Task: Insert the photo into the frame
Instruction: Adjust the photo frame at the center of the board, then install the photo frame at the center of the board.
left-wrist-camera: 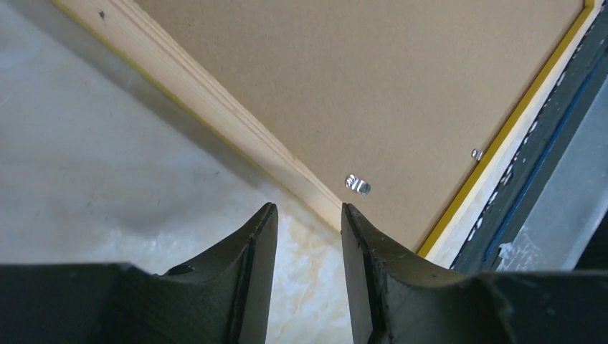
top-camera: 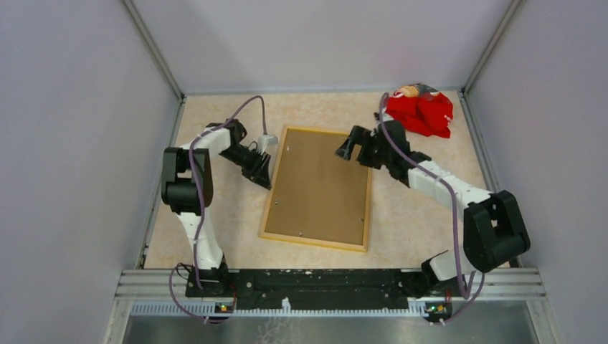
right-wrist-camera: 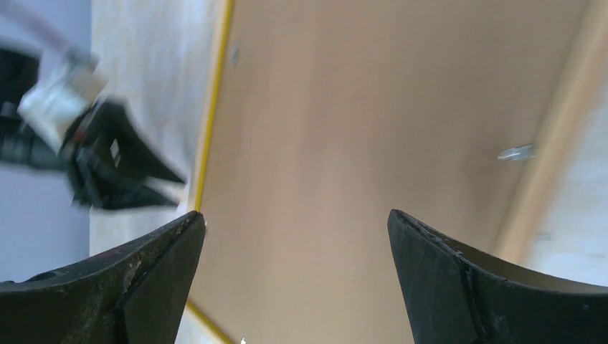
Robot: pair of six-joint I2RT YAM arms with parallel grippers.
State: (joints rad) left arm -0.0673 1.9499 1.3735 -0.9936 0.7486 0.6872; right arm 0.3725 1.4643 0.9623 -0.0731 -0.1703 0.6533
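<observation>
The frame (top-camera: 315, 241) lies face-down, its rail just ahead of the left claw (left-wrist-camera: 308, 209), narrowly apart and empty; the right claw (right-wrist-camera: 294, 215) gapes above the backing board (top-camera: 319, 183); photo unseen; seemingly the backing stage; next probably needs precise work on a metal tab (left-wrist-camera: 357, 185).

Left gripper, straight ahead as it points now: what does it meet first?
Probably the frame, its pale wooden rail just beyond the left gripper; depth unclear.

left hand (left-wrist-camera: 308, 208) narrowly parted; right hand (right-wrist-camera: 294, 215) spread wide; both pointing inward.
</observation>
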